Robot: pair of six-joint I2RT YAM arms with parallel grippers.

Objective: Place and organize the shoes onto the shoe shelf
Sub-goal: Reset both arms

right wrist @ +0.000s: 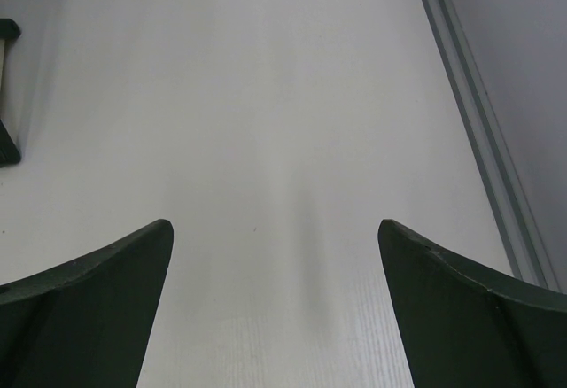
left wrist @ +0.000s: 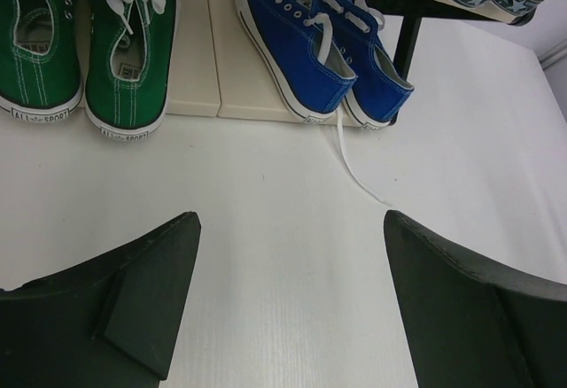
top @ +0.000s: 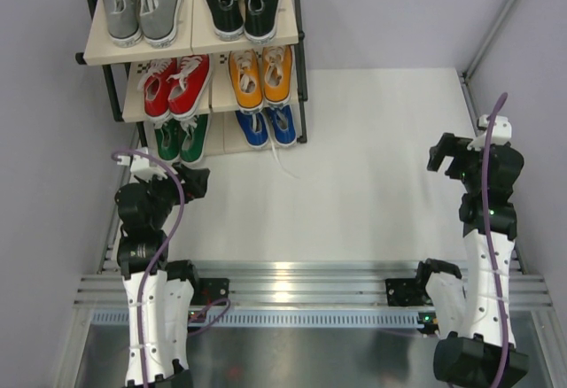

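The shoes (top: 182,82) all sit on the shoe shelf (top: 298,34). Our left tool (left wrist: 288,228), just before it, and right tool (right wrist: 275,228), well off to its right, gape empty. The blue pair's (left wrist: 328,47) lace (left wrist: 359,171) trails from the shelf onto the bench (top: 372,158); we fear the left tool snagging it.

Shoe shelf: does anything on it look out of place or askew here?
Only the blue pair on the bottom tier of the shoe shelf. One white lace trails off the board onto the table, and the shoes sit slanted, unlike the straight green pair beside them. Nothing else stands out.
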